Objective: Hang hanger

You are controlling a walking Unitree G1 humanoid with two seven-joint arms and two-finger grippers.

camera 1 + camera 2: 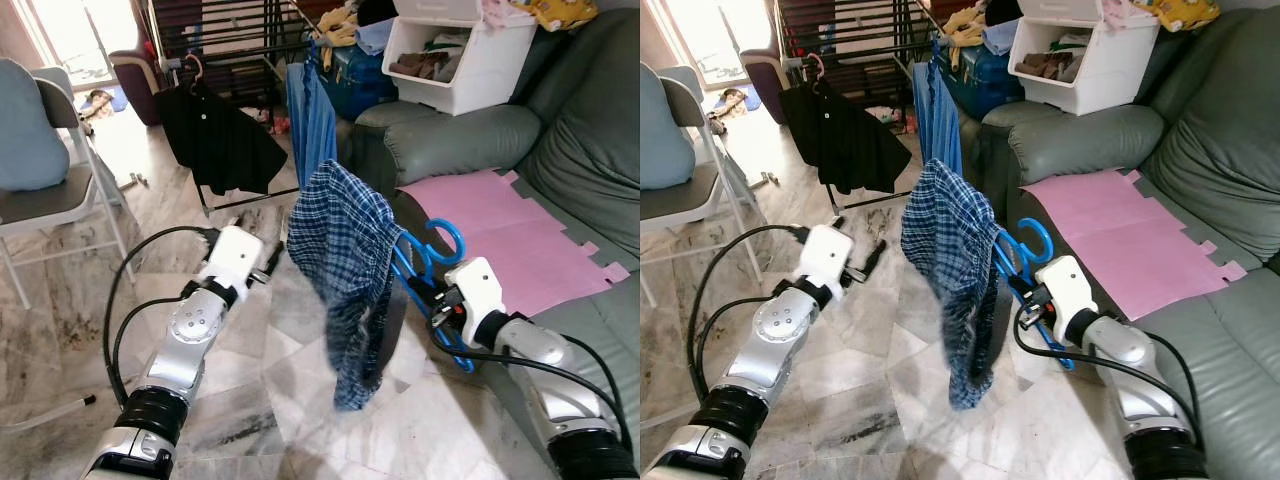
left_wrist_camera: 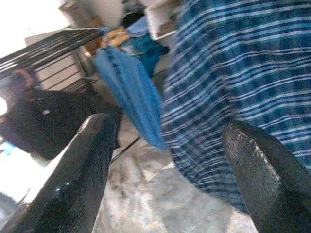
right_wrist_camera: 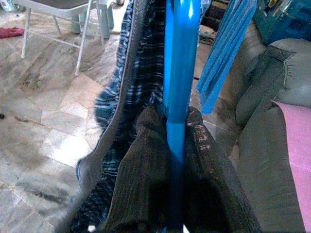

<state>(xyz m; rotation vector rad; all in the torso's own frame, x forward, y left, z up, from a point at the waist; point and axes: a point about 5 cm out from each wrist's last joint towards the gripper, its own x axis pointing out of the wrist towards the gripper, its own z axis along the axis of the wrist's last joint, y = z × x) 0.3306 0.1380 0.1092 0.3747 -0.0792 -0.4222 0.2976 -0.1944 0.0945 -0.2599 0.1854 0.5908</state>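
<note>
A blue plastic hanger (image 1: pixel 432 272) carries a blue plaid shirt (image 1: pixel 345 265) that hangs down over the floor in front of the sofa. My right gripper (image 3: pixel 170 145) is shut on the hanger's blue bar (image 3: pixel 180 73), its black fingers (image 3: pixel 141 160) pressed on both sides. My left gripper (image 1: pixel 268 262) is open, just left of the shirt and apart from it; its fingers (image 2: pixel 82 165) frame the plaid cloth (image 2: pixel 243 82) in the left wrist view. A black drying rack (image 1: pixel 225 40) stands behind, with a black shirt (image 1: pixel 215 140) and a blue garment (image 1: pixel 310 120) hanging from it.
A grey sofa (image 1: pixel 560 150) with a pink mat (image 1: pixel 510 235) is on the right. A white bin (image 1: pixel 465 55) with clothes sits on its arm. A folding chair (image 1: pixel 50 170) with a blue cushion stands at the left. Marble floor (image 1: pixel 260 380) lies below.
</note>
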